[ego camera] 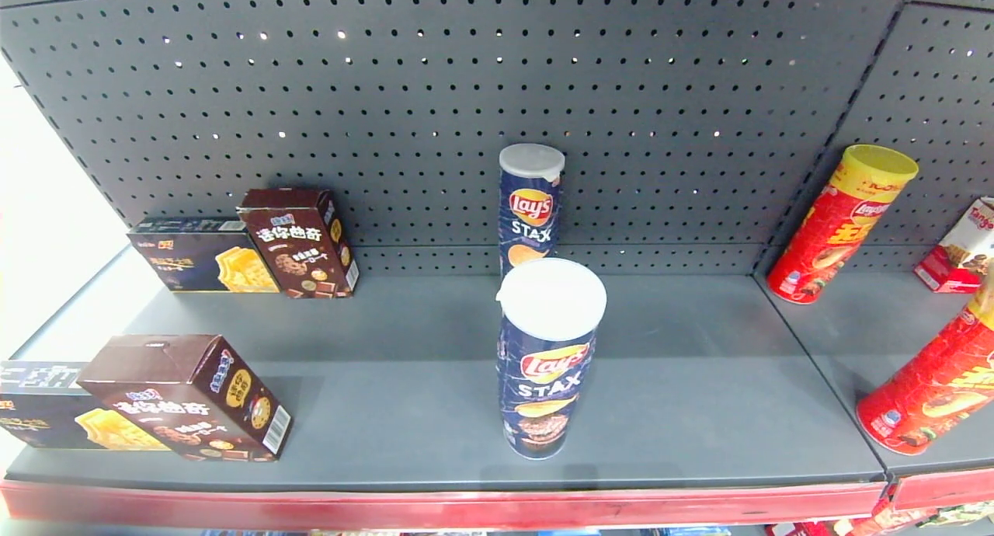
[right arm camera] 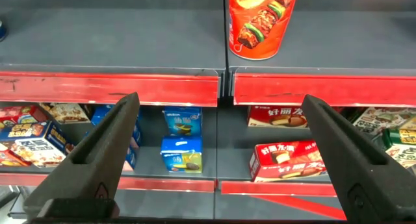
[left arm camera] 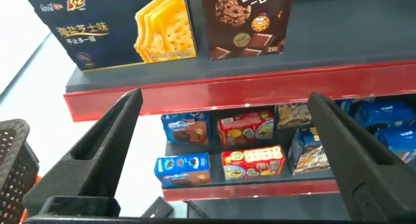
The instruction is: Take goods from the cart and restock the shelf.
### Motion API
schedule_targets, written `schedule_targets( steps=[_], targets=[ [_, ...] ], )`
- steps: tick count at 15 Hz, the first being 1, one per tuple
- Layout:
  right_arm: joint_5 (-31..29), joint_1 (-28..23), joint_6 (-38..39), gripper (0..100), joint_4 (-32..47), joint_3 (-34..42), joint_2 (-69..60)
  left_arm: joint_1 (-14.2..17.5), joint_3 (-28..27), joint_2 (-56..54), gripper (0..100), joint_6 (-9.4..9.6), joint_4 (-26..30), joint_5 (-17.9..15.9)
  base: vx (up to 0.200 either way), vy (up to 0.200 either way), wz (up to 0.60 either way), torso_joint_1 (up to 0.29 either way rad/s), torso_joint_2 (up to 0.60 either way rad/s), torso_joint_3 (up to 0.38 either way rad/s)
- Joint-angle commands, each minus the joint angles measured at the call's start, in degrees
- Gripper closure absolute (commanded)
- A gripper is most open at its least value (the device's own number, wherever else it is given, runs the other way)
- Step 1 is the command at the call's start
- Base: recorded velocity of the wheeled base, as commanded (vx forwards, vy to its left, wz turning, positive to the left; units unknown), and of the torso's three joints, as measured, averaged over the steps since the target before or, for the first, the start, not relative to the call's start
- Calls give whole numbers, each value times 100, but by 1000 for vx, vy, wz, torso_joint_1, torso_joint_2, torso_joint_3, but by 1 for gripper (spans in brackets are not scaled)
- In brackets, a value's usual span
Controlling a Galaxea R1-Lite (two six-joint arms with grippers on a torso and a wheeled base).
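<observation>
Since my left gripper [left arm camera: 224, 97] and my right gripper [right arm camera: 220, 99] both stand wide apart with nothing between their fingers, I judge I am between placements. The step in hand is fetching the next item from the cart. Both grippers are held in front of the shelf's red front rail [ego camera: 435, 505], facing the stocked tier beneath. At the edge of the left wrist view sits a black mesh basket [left arm camera: 13, 165], which may be the cart; I cannot tell what it holds. The next move calls for turning toward it, choosing one item and closing squarely on its sides.

On the shelf [ego camera: 699, 381], two blue chip cans stand upright in a file: the front can [ego camera: 547, 357] near the rail, the rear can [ego camera: 530, 210] close to the perforated back panel [ego camera: 388, 93]. They are smooth printed tubes with pale plastic lids — round, likely slippery and easy to topple. To their left are glossy brown cookie boxes [ego camera: 194, 392] and black cracker boxes [ego camera: 198, 256], flat-faced card that should grip easily. In the bay to the right stand red cans [ego camera: 842, 221]. The deck is matte grey painted metal.
</observation>
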Motion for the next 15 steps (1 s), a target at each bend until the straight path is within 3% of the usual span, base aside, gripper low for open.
schedule_targets(
  steps=[1, 2, 3, 6, 7, 10, 14, 15],
  targets=[
    [4, 6, -1, 0, 4, 0, 9, -18, 0, -2, 0, -27, 4, -123, 0, 0, 0, 0, 0, 0],
    [4, 6, -1, 0, 4, 0, 9, -18, 0, -2, 0, -27, 4, -598, 0, 0, 0, 0, 0, 0],
    [4, 6, -1, 0, 4, 0, 9, -18, 0, -2, 0, -27, 4, -747, 0, 0, 0, 0, 0, 0],
    [4, 6, -1, 0, 4, 0, 9, -9, 0, -2, 0, -141, 4, -563, 0, 0, 0, 0, 0, 0],
    [4, 6, -1, 0, 4, 0, 9, 0, 0, -2, 0, -132, -13, 149, 0, 0, 0, 0, 0, 0],
    [4, 6, -1, 0, 4, 0, 9, 0, 0, -2, 0, -167, 4, 114, 0, 0, 0, 0, 0, 0],
    [4, 6, -1, 0, -5, 0, 9, 0, 0, -2, 0, -589, -13, 140, 0, 0, 0, 0, 0, 0],
    [4, 6, -1, 0, -5, 0, 9, 0, 0, -2, 0, -607, -13, 158, 0, 0, 0, 0, 0, 0]
  ],
)
